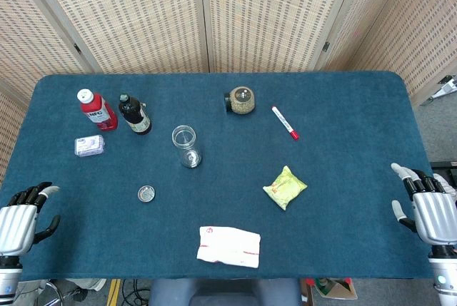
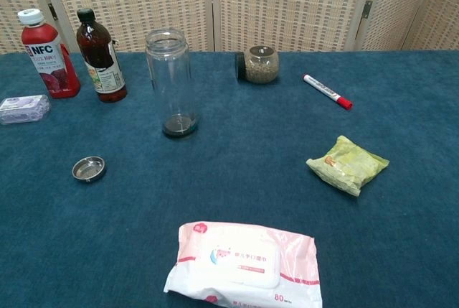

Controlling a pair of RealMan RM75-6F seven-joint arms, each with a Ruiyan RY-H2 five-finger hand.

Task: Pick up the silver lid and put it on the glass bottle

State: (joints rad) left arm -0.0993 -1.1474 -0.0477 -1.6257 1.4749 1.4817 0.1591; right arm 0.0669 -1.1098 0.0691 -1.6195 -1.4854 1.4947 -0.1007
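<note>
Currently nothing is held: the left hand (image 1: 25, 220) and right hand (image 1: 428, 210) rest at opposite table edges, fingers loosely apart and empty. Using the upright, open-mouthed glass bottle (image 2: 171, 82) as landmark, the silver lid (image 2: 89, 169) lies flat in front of it and to its left — nearer the left hand, hollow side up. The bottle looks empty — clear glass down to a dark base.

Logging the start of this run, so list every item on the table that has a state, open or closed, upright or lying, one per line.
glass bottle: upright, open, no lid
silver lid: on the cloth, apart from the bottle, hollow side up
red juice bottle: upright, capped
dark bottle: upright, capped
round jar: on its side
red marker: lying flat, capped
wipes pack: flat, flap closed
left robot hand: open
right robot hand: open
</note>
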